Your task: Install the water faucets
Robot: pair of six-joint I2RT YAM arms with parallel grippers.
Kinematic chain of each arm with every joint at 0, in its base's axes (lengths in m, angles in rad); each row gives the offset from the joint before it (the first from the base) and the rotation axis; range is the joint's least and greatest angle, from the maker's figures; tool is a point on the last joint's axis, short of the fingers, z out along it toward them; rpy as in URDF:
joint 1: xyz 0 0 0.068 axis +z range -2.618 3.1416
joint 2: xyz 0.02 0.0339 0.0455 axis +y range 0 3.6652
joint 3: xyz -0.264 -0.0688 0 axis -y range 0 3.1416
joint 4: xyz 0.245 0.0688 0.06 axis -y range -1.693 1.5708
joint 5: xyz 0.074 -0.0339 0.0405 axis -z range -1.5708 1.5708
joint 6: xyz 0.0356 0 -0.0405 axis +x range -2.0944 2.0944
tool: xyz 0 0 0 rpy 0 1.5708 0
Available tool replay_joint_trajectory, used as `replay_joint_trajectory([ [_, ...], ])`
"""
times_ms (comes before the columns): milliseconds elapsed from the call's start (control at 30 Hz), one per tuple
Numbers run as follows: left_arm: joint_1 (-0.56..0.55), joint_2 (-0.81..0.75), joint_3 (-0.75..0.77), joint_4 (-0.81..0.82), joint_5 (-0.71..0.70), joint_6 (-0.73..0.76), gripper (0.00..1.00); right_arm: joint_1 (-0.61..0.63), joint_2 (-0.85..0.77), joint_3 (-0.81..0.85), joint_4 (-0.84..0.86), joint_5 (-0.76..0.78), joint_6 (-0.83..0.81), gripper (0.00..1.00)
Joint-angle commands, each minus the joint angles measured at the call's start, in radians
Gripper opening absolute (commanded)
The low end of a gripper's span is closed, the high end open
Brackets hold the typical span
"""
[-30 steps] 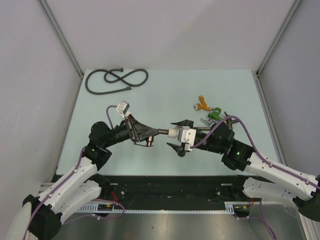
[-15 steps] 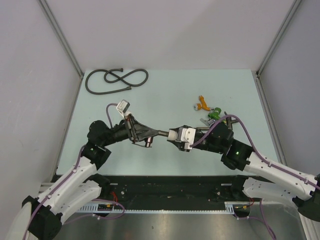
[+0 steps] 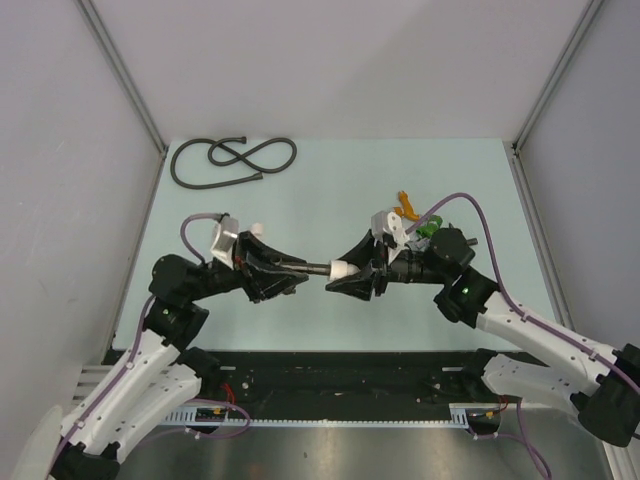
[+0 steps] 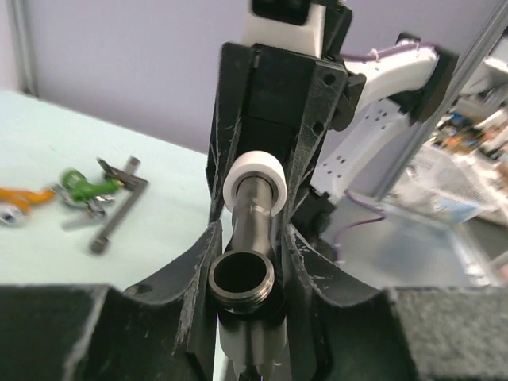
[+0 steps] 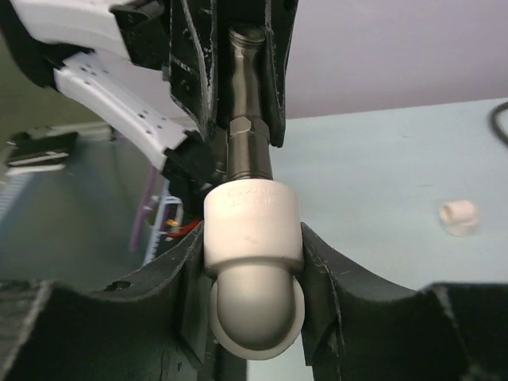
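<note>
Top external shows my left claw (image 3: 300, 271) pinching the faucet (image 3: 318, 267) while my right claw (image 3: 345, 270) clamps the white fitting (image 3: 340, 268) on its pipe end

A robotics lab test cell: a pale green worktop (image 3: 330, 180) is boxed in by plain grey panels (image 3: 330, 70) on aluminium posts (image 3: 122, 72), with a slotted cable tray (image 3: 200, 412) and loose wiring at 6 o'clock.

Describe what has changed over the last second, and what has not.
The right gripper closed on the white fitting at the tip of the faucet; then both wrists rolled, the left gripper keeping the faucet. The black hose stayed put.
</note>
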Motion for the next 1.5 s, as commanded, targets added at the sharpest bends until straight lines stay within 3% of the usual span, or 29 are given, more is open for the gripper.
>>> replay_joint_trajectory([
  [0, 0.017, -0.073, 0.042, -0.071, 0.086, 0.482, 0.01, -0.09, 0.026, 0.017, 0.222, -0.104, 0.394, 0.0],
  [200, 0.014, -0.106, 0.057, -0.196, 0.21, 0.853, 0.01, -0.145, 0.139, 0.043, 0.257, -0.178, 0.605, 0.0],
  [367, 0.013, -0.136, 0.036, -0.256, 0.241, 0.983, 0.01, -0.171, 0.176, 0.048, 0.298, -0.196, 0.718, 0.0],
  [467, 0.014, -0.136, 0.032, -0.266, 0.2, 0.961, 0.0, -0.188, 0.17, 0.049, 0.289, -0.181, 0.709, 0.22],
  [500, 0.014, -0.134, 0.032, -0.263, 0.165, 0.923, 0.0, -0.191, 0.167, 0.051, 0.285, -0.175, 0.702, 0.41],
  [600, 0.014, -0.128, 0.026, -0.228, 0.036, 0.781, 0.0, -0.205, 0.146, 0.055, 0.248, -0.158, 0.654, 0.73],
  [700, 0.014, -0.11, 0.026, -0.2, -0.137, 0.567, 0.0, -0.217, 0.103, 0.074, 0.168, -0.124, 0.545, 0.91],
  [800, 0.014, -0.065, 0.042, -0.214, -0.225, 0.346, 0.0, -0.222, 0.038, 0.095, 0.055, -0.043, 0.376, 1.0],
  [967, 0.016, -0.007, 0.042, -0.223, -0.3, 0.014, 0.0, -0.196, -0.067, 0.095, -0.123, 0.142, 0.043, 1.0],
  [1167, 0.027, 0.039, 0.008, -0.139, -0.255, -0.297, 0.0, 0.005, -0.117, 0.064, -0.24, 0.354, -0.381, 1.0],
  [1233, 0.033, 0.067, -0.009, -0.115, -0.235, -0.364, 0.0, 0.069, -0.111, 0.048, -0.248, 0.394, -0.467, 1.0],
  [1467, 0.067, 0.165, -0.075, 0.117, -0.093, -0.632, 0.0, 0.143, -0.089, 0.028, -0.243, 0.48, -0.535, 1.0],
])
